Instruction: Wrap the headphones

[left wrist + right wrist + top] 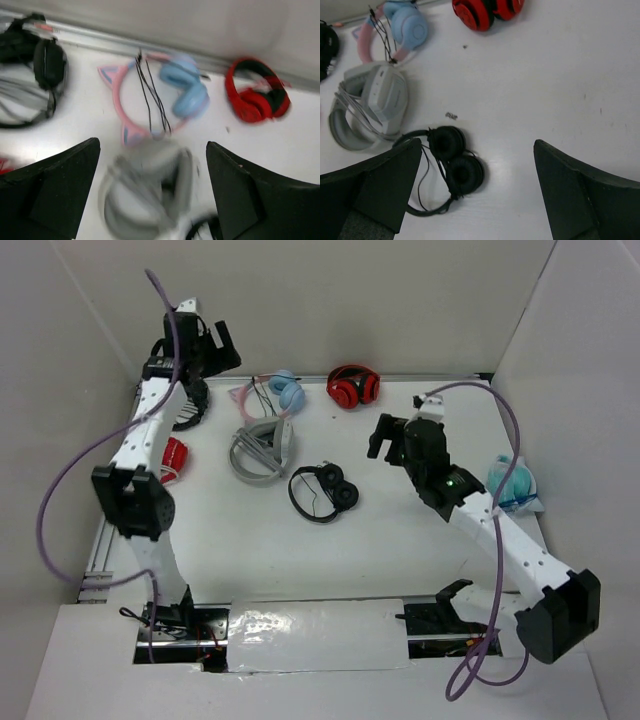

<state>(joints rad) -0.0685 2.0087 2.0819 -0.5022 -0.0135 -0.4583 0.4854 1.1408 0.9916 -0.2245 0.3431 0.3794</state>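
The left end effector (152, 142) is spread wide, holding nothing. It hangs near the big pink cat-ear headphones with round light-blue cups (186, 92), which lie by the far edge of the white worktop (300, 145), just ahead of it. Their thin dark cable (152, 95) looks wound across the band, so wrapping seems nearly done. Next: tuck any loose end. The right end effector (478, 141), spread too, is well apart.
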